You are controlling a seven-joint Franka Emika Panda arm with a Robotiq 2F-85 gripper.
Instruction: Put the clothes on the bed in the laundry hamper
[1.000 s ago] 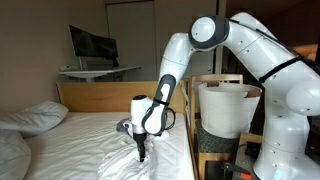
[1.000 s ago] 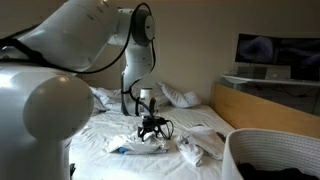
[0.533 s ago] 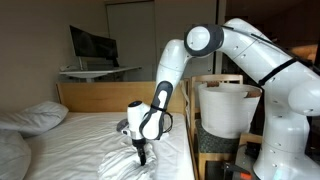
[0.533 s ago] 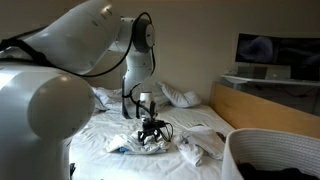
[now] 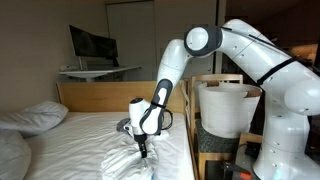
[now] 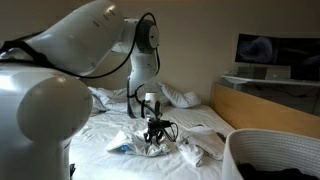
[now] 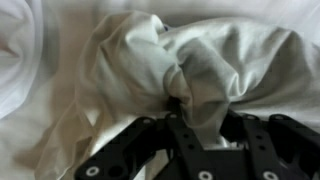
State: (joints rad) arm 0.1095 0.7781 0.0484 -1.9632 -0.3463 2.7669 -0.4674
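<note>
White garment (image 7: 130,70) w/ fold in pincer (image 7: 205,108), on bed (image 5: 85,135)

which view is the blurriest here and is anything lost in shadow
Wrist view: softest, the white garment and the dark tool pinching it lack sharp edges, shadow sits in the folds. In an exterior view the robot's near arm looms in the foreground as a bright out-of-focus mass. In an exterior view the room is dim, yet the laundry hamper reads clearly.
</note>
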